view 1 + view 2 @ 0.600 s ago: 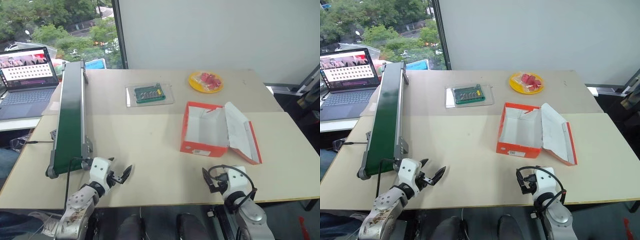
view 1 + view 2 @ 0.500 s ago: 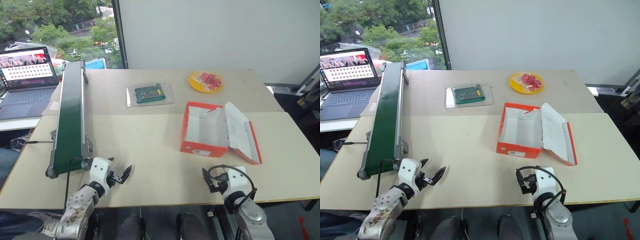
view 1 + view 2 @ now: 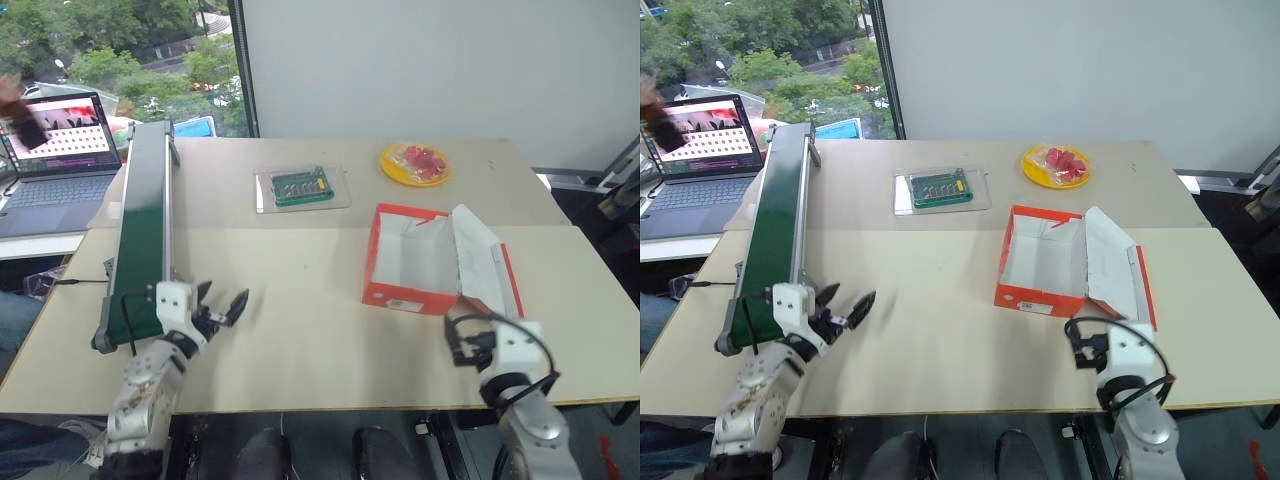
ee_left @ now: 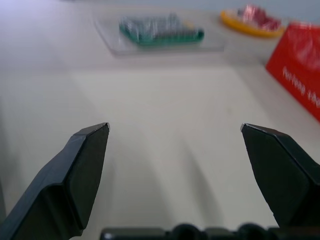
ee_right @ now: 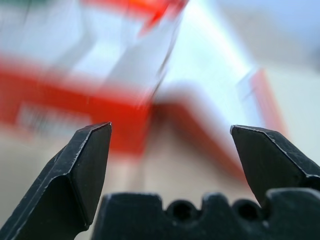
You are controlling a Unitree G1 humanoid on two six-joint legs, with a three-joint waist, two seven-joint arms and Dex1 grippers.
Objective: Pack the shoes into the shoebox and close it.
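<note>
Orange-red cardboard marks the one task item on the table (image 3: 300, 260): the shoebox (image 3: 415, 262), which is seen standing open on the right half, its white interior empty and its hinged lid (image 3: 487, 270) folded out toward the right. No shoe is observed on the table or in the box, so the packing is judged not yet begun; both shoes remain to be fetched and placed, and the lid remains to be closed. From left to right, a laptop (image 3: 55, 145) is noted on a side desk with a blurred dark object in front of its upper corner that cannot be identified, then a long green conveyor (image 3: 140, 230) along the left edge of the table. The left gripper (image 3: 222, 312) is held just beside the conveyor's near end, its two fingers spread wide with nothing between them, well apart from the shoebox, which lies far to its right. Farther back, a clear tray with a green board (image 3: 302, 187) and a yellow plate (image 3: 413, 165) of red items are recorded, neither part of the task. The right gripper (image 3: 1087, 342) is positioned near the front edge, fingers likewise wide and empty, with the shoebox just ahead of it and not touched; in the right wrist view the box's red wall and open lid are seen close beyond the fingertips.
</note>
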